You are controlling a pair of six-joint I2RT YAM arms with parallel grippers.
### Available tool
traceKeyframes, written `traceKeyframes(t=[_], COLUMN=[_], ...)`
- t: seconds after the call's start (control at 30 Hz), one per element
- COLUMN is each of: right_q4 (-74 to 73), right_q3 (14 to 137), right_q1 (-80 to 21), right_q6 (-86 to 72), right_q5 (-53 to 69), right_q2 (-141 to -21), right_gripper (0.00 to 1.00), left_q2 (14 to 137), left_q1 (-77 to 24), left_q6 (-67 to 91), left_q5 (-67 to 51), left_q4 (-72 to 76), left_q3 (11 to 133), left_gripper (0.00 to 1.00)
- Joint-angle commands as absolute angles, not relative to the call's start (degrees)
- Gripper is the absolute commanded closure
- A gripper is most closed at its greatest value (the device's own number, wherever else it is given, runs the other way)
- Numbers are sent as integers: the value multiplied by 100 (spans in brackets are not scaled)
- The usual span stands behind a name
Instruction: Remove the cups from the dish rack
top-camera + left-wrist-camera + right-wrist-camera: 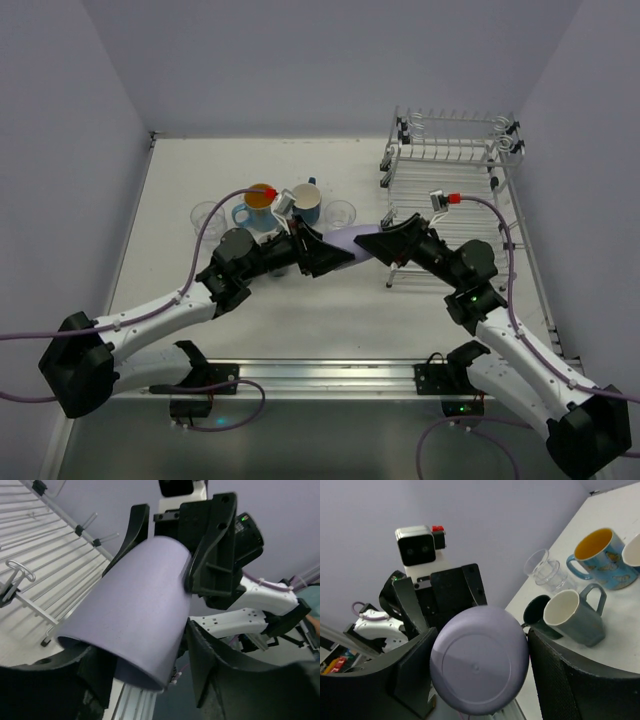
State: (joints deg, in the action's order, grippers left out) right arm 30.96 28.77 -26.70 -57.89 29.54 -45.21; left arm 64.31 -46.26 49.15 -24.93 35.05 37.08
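A lavender tumbler (350, 240) hangs on its side above the table between my two arms. My right gripper (385, 243) is shut on its base end, one finger on each side (481, 645). My left gripper (335, 255) is open around the tumbler's mouth end (147, 645), with a gap showing at one finger (225, 675). The dish rack (450, 170) stands at the back right, with no cup showing on it. A blue mug (258, 205) with an orange inside, a white-inside mug (305, 205) and two clear glasses (207, 215) (340, 213) stand on the table.
A dark teal mug and a grey-green mug stand close under my left arm, near the blue mug (600, 560) and a clear glass (545, 570). The rack's bars (45, 565) run just to the right of the tumbler. Walls close in the table on three sides.
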Motion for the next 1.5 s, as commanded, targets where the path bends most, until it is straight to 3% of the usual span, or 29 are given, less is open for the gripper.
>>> traceKeyframes(t=[0.0,0.07,0.1,0.17,0.2,0.23,0.33,0.43,0.57,0.93,1.3,1.43,1.47], right_q4=[3744,3937,3990,4052,4043,4034,3414,2265,803,-1211,-1459,-1494,-1512], right_q3=[2638,2549,2488,2435,2417,2391,2381,2601,3075,3296,3375,3375,3384], right_q1=[-2865,-2953,-2979,-3041,-3058,-3059,-3059,-3059,-3050,-3050,-3041,-3050,-3041], right_q6=[-6029,-6108,-6126,-6144,-6135,-6117,-5846,-5328,-4580,-3692,-3577,-3568,-3568], right_q5=[2945,2874,2865,2795,2769,2734,2339,1768,986,-254,-387,-404,-404], right_q2=[-4605,-4684,-4719,-4781,-4781,-4746,-4527,-4097,-3596,-2084,-1811,-1776,-1758], right_gripper=[79,78,78,72,62,35,1,1,1,1,1,1,1], left_q2=[6451,6425,6390,6346,6250,6214,6021,6204,6556,8181,9404,9606,9659], left_q1=[-4658,-4658,-4658,-4658,-4658,-4658,-4658,-4658,-4658,-5036,-5440,-5467,-5484], left_q6=[5282,5256,5247,5133,5055,4793,4003,2976,2321,1986,1916,1881,1872], left_q5=[-2663,-2558,-2532,-2374,-2303,-2207,-1706,-1127,-423,-132,835,958,984], left_q4=[4658,4650,4632,4422,4221,3549,1741,-621,-2204,-2671,-2953,-2988,-2997], left_q3=[3656,3648,3639,3656,3700,3866,4244,5287,5896,6485,6706,6794,6820], left_gripper=[45,62,79,96,100,100,100,100,100,100,100,85,77])
